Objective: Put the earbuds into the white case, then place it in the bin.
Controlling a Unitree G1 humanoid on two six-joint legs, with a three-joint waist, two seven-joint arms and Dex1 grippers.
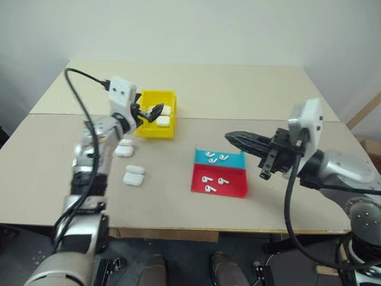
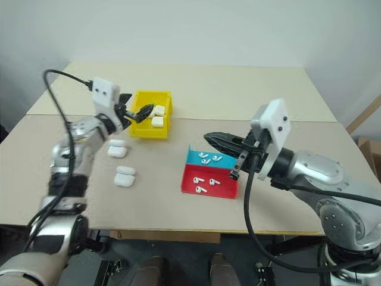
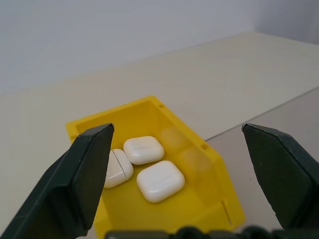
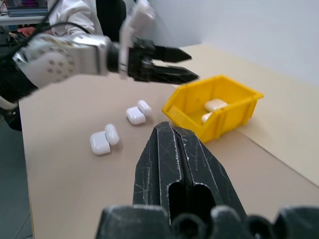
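Note:
The yellow bin stands on the table's left half, with three closed white cases inside. My left gripper hovers open and empty at the bin's near-left rim, pointing across it. Two more white cases lie with lids flipped open on the table, nearer me than the bin. Several earbuds rest in the blue tray and several more in the red tray. My right gripper is shut and empty, held above the table just right of the trays, pointing left.
The blue and red trays sit joined at the table's middle, blue farther, red nearer. A seam runs across the tabletop under the bin. A person in white sleeves is beyond the table's left side.

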